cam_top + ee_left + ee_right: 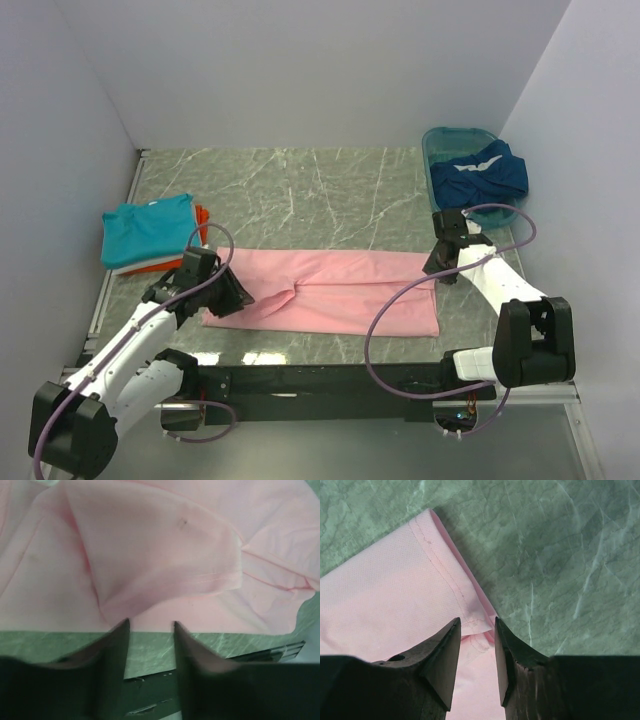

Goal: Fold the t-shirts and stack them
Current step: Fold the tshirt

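The light pink t-shirt (340,290) lies folded into a long strip across the middle of the table. My left gripper (232,293) is at its left end, open and empty, its tips at the shirt's near edge (150,622) with a raised fold of pink cloth (165,560) beyond. My right gripper (440,262) is at the shirt's right far corner, open, its jaws straddling the hemmed edge (478,626) without closing on it. A folded teal t-shirt (150,228) lies on an orange one (203,214) at the left. A dark blue t-shirt with white trim (480,172) sits in the basin.
The teal plastic basin (440,140) stands at the back right corner. The green marble tabletop (300,190) is ringed by white walls. The black base rail (320,380) runs along the near edge, and it shows under the left gripper's fingers (145,680).
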Controlling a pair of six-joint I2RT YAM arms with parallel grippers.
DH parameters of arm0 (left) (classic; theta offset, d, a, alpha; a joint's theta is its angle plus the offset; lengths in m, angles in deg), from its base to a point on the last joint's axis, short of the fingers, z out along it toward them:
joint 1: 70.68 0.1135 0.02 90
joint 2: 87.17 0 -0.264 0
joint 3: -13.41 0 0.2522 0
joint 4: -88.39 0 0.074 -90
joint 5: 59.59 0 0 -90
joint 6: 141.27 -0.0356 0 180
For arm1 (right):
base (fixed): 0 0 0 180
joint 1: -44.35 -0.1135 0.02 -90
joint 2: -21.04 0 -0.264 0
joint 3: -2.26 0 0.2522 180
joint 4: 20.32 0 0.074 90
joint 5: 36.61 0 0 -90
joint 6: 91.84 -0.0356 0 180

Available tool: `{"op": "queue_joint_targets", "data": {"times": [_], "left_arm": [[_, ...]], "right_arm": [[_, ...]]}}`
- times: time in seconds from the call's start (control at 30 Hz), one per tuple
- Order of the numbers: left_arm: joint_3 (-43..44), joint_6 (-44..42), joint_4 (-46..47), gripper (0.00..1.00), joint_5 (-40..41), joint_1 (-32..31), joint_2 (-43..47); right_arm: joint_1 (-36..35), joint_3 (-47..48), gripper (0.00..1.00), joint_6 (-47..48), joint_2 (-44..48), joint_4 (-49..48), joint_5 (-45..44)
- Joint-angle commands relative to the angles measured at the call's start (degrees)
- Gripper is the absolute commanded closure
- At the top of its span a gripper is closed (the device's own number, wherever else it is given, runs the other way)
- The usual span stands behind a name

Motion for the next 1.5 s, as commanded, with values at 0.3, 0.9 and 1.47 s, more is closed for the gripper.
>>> {"op": "queue_joint_targets", "data": {"times": [0.3, 0.9, 1.47], "left_arm": [[9.9, 0.6, -4.2, 0.34, 8.1, -0.2, 3.5], [15.2, -1.8, 9.7, 0.28, 10.3, 0.4, -19.5], [19.5, -11.4, 11.9, 0.25, 8.5, 4.7, -39.4]], "right_arm": [[-2.2, 4.2, 0.59, 1.0, 1.7, -2.0, -2.6], [-8.1, 9.1, 0.61, 5.6, -12.7, -9.8, 14.7], [-8.1, 4.7, 0.63, 6.0, -14.5, -5.1, 16.1]]}}
